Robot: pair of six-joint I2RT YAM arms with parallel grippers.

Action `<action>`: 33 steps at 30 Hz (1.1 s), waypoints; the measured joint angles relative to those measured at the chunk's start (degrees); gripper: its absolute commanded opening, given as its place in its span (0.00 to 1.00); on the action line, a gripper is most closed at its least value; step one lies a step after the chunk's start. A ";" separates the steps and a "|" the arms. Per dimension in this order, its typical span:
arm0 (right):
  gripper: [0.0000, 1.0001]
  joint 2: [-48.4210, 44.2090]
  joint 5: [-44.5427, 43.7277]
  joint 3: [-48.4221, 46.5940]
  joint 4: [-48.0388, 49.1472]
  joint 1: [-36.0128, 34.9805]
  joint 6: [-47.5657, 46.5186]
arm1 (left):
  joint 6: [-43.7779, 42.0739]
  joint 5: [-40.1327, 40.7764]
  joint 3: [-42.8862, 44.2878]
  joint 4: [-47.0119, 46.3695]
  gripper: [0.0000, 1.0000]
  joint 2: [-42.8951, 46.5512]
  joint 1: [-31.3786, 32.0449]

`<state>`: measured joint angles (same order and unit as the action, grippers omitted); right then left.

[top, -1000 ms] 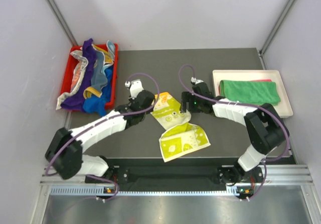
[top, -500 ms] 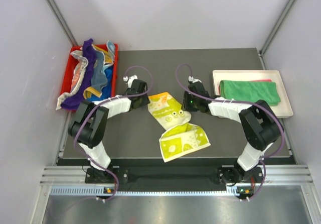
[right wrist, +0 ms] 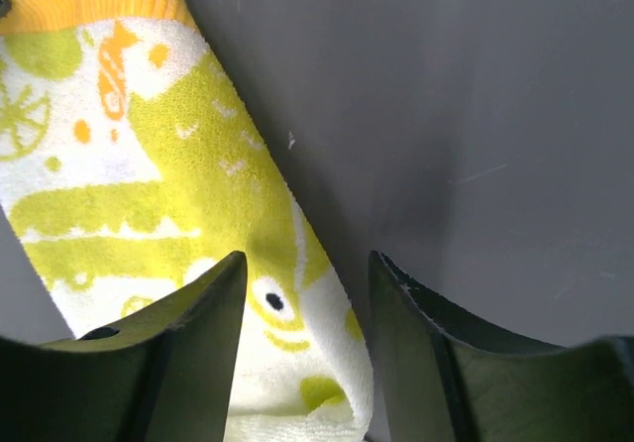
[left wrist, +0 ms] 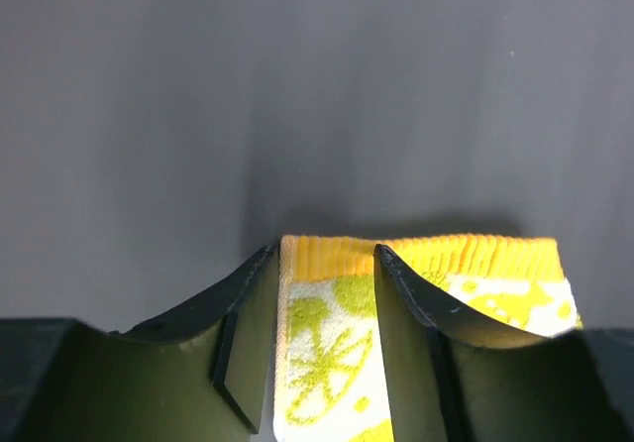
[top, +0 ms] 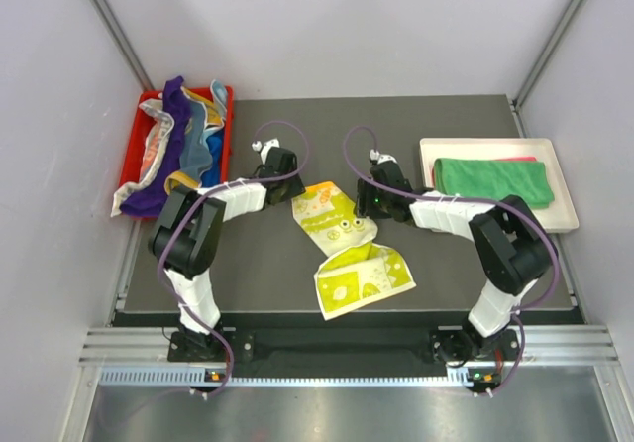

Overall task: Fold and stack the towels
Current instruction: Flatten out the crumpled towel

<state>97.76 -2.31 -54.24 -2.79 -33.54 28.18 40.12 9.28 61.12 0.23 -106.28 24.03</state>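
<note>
Flattening the yellow-green patterned towel [top: 342, 239] on the dark table [top: 446, 125], by the look of things. Lying mid-table, far half spread with its orange hem toward the back, near half twisted and flopped off to the right. Judging this to be the smoothing step ahead of the fold, with folding proper not yet begun. Keeping one green towel [top: 492, 180] folded in the white tray [top: 567, 214] at the right, over a pink towel [top: 520, 160] showing only as a sliver. Leaving a heap of mixed towels [top: 178, 155] waiting in the red bin [top: 226, 105] at the left.

Straddling the far-left hemmed corner with the left gripper [left wrist: 327, 254], fingers partly open, cloth lying flat between them, pinching nothing. Hovering the right gripper [right wrist: 307, 259] at the far-right edge, jaws likewise parted, towel edge passing under one finger, gripping nothing.

Probably needing next: closing on the two far corners, or shifting to the near pair, then untwisting the near half so a clean fold becomes possible. Risking dragging the whole cloth along instead of straightening it.

Comparing with a second ago: showing the left arm [top: 198, 224] tucked up and bent, no longer stretched low across the table, its gripper sitting farther back. Showing the far half of the towel lying much as before. Finding the right gripper almost where it was, and the near half unmoved.
</note>
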 measured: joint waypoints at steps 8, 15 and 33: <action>0.65 4.13 -0.22 -3.34 -0.04 -0.07 -3.34 | 0.96 1.29 1.81 3.13 0.06 -1.11 0.00; 0.32 8.59 1.33 -8.57 1.57 -0.07 -5.20 | 0.44 0.96 1.81 4.74 0.00 -0.46 0.00; 0.01 -10.56 -8.39 -10.84 -4.17 -1.40 -8.98 | -1.42 0.07 0.50 16.41 0.00 29.24 5.31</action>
<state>87.20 -10.70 -65.08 -6.96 -34.94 19.20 38.70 9.34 61.63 16.64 -77.03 29.34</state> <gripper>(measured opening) 0.006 0.025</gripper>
